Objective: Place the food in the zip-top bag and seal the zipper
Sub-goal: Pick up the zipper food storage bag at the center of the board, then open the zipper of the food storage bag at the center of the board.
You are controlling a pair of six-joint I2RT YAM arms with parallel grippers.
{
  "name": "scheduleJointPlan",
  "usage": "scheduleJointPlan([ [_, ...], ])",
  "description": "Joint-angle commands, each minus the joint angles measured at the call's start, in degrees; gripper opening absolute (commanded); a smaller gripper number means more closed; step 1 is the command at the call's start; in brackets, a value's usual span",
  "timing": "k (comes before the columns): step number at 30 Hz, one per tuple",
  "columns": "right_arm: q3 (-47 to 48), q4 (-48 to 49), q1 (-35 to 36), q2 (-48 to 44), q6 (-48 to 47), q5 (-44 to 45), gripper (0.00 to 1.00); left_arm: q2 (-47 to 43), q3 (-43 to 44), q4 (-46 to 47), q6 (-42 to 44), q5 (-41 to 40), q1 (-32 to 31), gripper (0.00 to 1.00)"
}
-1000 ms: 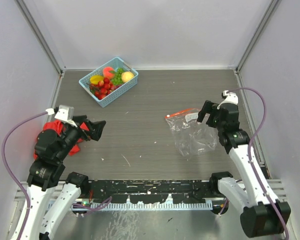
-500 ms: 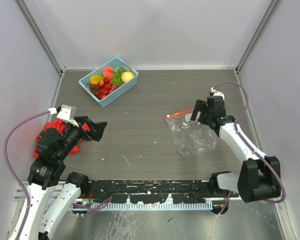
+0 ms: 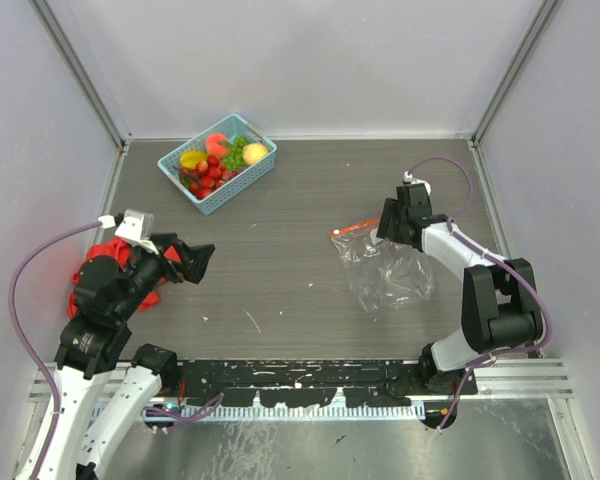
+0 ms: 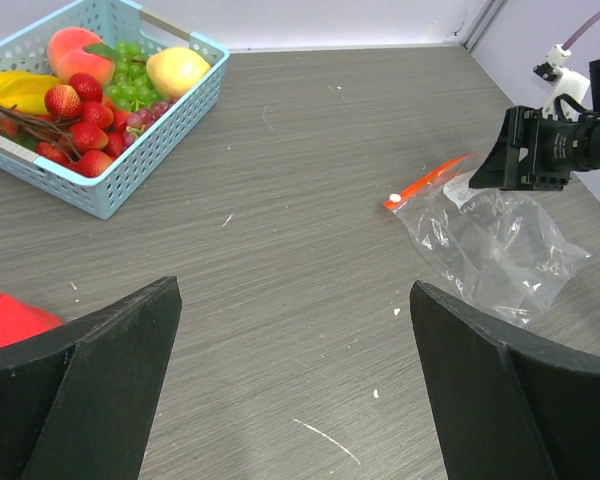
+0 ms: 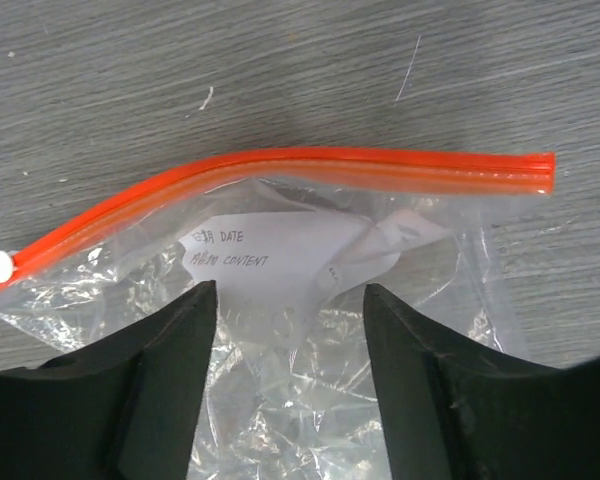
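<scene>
The zip-top bag [image 3: 385, 272] lies flat and crumpled right of centre, holding no fruit. Its red-orange zipper [image 3: 355, 229] runs along the far-left edge. My right gripper [image 3: 392, 225] hovers low over the bag's mouth. In the right wrist view its fingers [image 5: 185, 330] stand apart on either side of the bag's [image 5: 310, 400] clear film, just below the white label [image 5: 270, 255] and the zipper [image 5: 330, 165]. The food sits in the blue basket [image 3: 242, 187]: strawberries [image 4: 80, 125], grapes [image 4: 130, 85], a lemon [image 4: 177, 70], a peach [image 4: 75, 50]. My left gripper [image 3: 195, 260] is open wide and holds nothing.
A red cloth [image 3: 105, 265] lies bunched under the left arm at the table's left edge. Grey walls with metal corner rails close in the table on three sides. A black strip runs along the near edge by the arm bases.
My right gripper has swung left and away from the bases, dropping over the bag's mouth, and its jaws have narrowed. The left arm has hardly moved.
</scene>
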Motion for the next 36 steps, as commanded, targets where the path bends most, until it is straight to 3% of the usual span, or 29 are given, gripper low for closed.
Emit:
scheduleJointPlan([
  [1,3.5,2.8,0.5,1.7,-1.7,1.8,0.61,0.5,0.8,1.6,1.1,0.3,-0.3,0.98],
  [3,3.9,2.8,0.6,2.3,-2.4,1.5,0.52,0.6,0.8,1.9,1.1,0.3,-0.3,0.98],
  [6,4.2,2.8,0.8,2.2,-3.7,1.1,0.29,1.0,0.7,2.1,1.1,0.3,-0.3,0.98],
  [9,4.7,2.9,1.1,1.6,-5.1,0.6,0.13,1.7,0.9,2.2,1.0,0.6,-0.3,0.98],
  [12,5.2,3.2,1.8,1.1,-6.4,-1.5,0.01,2.6,1.2,2.3,0.5,1.1,-0.3,0.98],
  [22,9.0,4.1,6.0,-0.3,-16.1,-12.9,0.01,8.5,5.2,0.7,-3.3,3.2,-0.3,0.98],
  [36,10.3,7.5,15.9,-4.0,-32.9,-28.8,0.01,23.6,7.1,4.6,-14.5,13.6,-0.5,0.98],
])
